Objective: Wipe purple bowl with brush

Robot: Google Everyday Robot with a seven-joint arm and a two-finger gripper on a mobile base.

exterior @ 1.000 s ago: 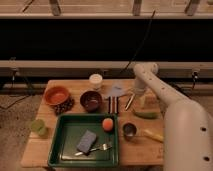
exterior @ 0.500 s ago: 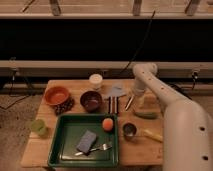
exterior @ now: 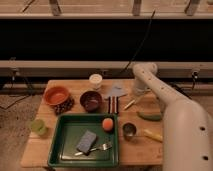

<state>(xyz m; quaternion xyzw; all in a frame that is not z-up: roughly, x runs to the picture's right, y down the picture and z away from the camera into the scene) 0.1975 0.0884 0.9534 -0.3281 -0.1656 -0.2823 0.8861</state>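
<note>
Wooden table (exterior: 37, 147) holds the purple bowl (exterior: 91, 101); to its right the gripper (exterior: 137, 95) pinches one end of the brush (exterior: 130, 104)

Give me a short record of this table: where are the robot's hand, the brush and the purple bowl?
Hand: low over the table's right half, apparently closed on the brush's upper end
Brush: lying flat on the table
Purple bowl: upright, left of the brush, not touching it
Orange bowl: left of purple bowl
Green tray: front, holding sponge, fork, orange ball
</note>
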